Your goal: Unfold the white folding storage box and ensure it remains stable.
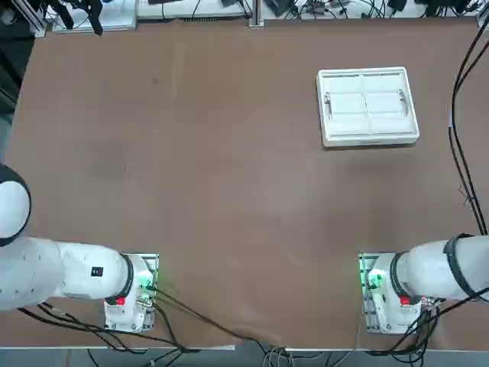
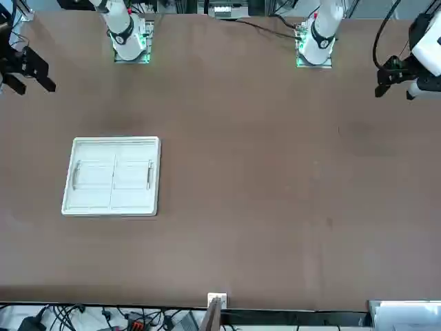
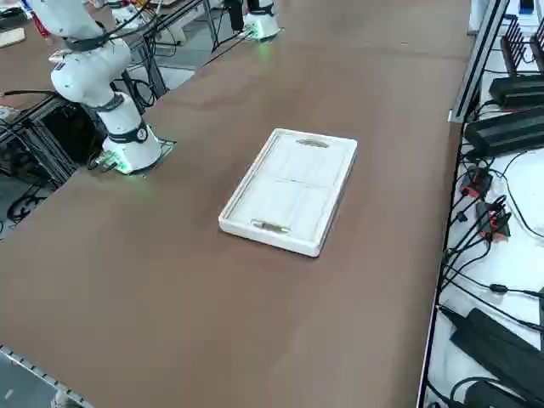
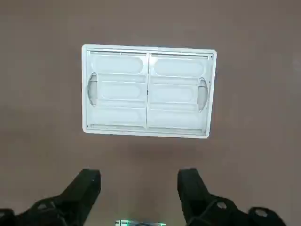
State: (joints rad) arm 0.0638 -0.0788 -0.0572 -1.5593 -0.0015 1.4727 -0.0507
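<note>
Lying folded, white box [image 4: 120,89] sits apart from raised, open right end effector [image 4: 139,172].

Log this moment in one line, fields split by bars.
white box: folded flat on table | right claw: open, over table, holding nothing | unfolding: not begun

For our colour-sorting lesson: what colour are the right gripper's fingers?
Black; the right gripper's fingers show best in the right wrist view, standing open.
</note>
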